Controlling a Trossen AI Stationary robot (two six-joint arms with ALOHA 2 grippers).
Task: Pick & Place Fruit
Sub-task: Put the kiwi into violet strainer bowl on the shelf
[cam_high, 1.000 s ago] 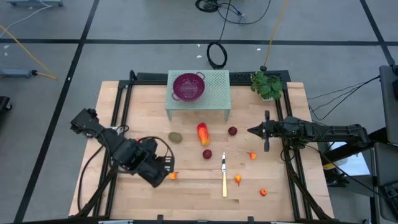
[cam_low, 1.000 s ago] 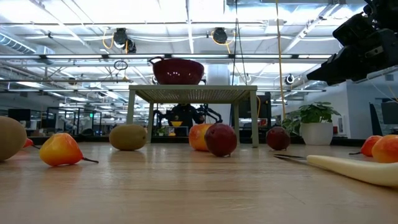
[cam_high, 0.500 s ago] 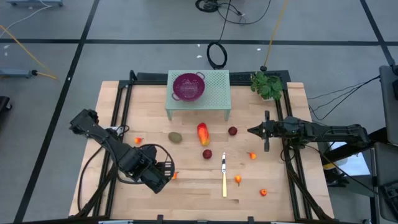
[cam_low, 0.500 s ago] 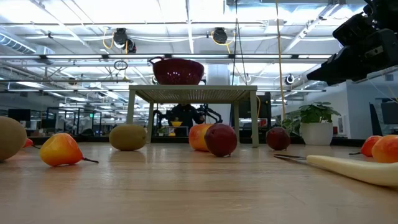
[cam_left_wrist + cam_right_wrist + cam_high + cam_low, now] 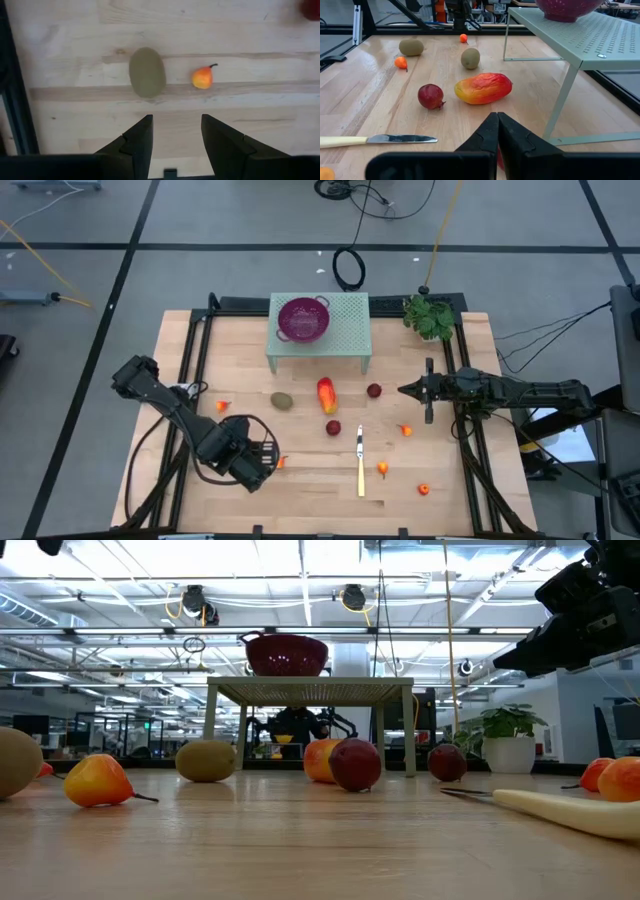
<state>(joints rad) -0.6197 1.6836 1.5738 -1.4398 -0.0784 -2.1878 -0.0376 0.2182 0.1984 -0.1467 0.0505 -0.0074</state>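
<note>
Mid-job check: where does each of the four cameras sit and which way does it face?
High: overhead, straight down on the table; both arms show.
Low: at tabletop level, looking across; the right arm hangs at upper right.
Left wrist: looks down past the open left gripper at a brown-green oval.
Right wrist: looks level past the shut right gripper at the red-orange oblong.
Shared: that oblong also shows in high.

Grey floor point(image 5: 120, 240) with dark seam lines; yellow cable point(image 5: 40, 242); black coiled cable point(image 5: 349, 268); wooden table point(image 5: 300, 490); potted plant point(image 5: 430, 316); ceiling strip lights point(image 5: 300, 565).
</note>
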